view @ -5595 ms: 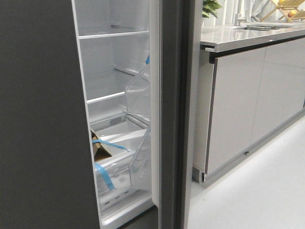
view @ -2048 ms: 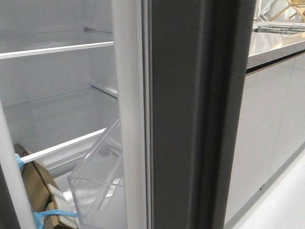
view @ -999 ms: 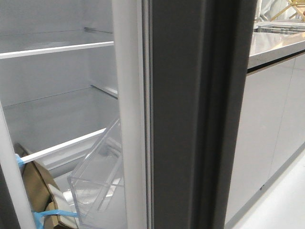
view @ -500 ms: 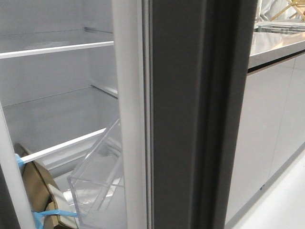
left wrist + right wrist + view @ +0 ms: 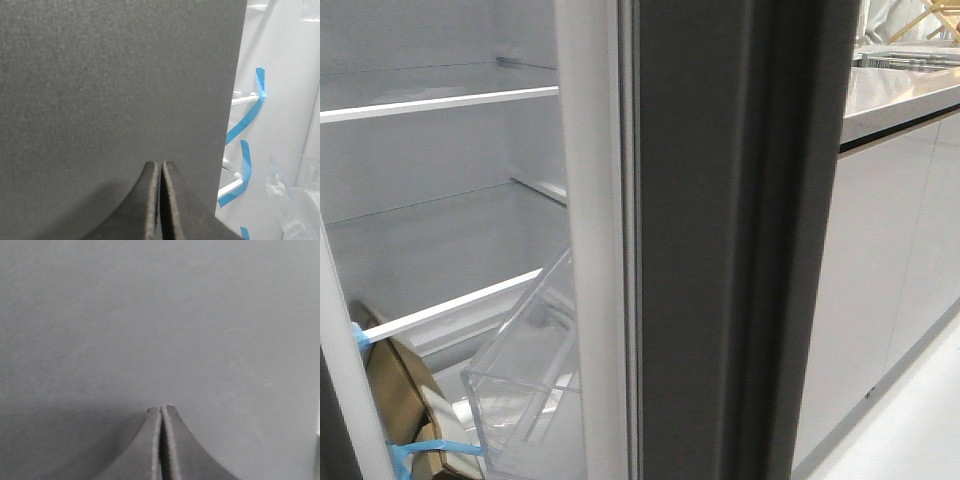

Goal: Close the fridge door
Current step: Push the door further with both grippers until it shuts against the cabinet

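Note:
The fridge door (image 5: 720, 250) stands open, edge-on in the middle of the front view. It is a thick dark grey slab with a white inner lining (image 5: 590, 200) and a clear bin (image 5: 525, 375) tilted out of it. My left gripper (image 5: 161, 164) is shut and empty. Its tips are close to a flat dark grey panel (image 5: 115, 75) beside the fridge opening. My right gripper (image 5: 161, 408) is shut and empty, its tips at a plain grey flat face (image 5: 160, 315) that fills its view. I cannot tell whether either touches. Neither gripper shows in the front view.
The fridge interior has white shelves (image 5: 440, 100), a cardboard box (image 5: 395, 400) and blue tape strips (image 5: 245, 117). Pale grey glossy cabinet fronts (image 5: 880, 270) under a countertop (image 5: 900, 95) stand right of the door, above a white floor (image 5: 910, 440).
Since 5.6 s ago the front view has moved much closer to the door's edge and the interior. Over the last two seconds almost nothing has moved.

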### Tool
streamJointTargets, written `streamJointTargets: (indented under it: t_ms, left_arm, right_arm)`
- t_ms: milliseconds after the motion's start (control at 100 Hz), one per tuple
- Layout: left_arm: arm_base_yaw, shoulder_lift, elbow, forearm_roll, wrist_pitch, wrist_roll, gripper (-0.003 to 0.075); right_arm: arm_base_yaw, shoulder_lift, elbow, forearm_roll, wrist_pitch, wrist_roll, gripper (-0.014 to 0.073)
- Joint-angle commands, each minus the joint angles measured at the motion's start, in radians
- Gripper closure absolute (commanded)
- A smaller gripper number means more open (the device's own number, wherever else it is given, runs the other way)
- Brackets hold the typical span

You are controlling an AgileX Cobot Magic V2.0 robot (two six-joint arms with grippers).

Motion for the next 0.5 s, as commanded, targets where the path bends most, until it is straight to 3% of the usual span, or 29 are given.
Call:
streamJointTargets:
  t_ms: [0,490]
  left_arm:
    - [-0.005,0.019,0.028,-0.002,-0.077,-0.004,0.0741]
    - [-0.005,0.019,0.028,-0.002,-0.077,-0.004,0.0741]
  right_arm:
    - [0.020,0.008,-0.034,0.001,-0.098,-0.001,0.0670]
    - [0.098,0.135,-0.047,0.001,-0.245,-0.001,0.0670]
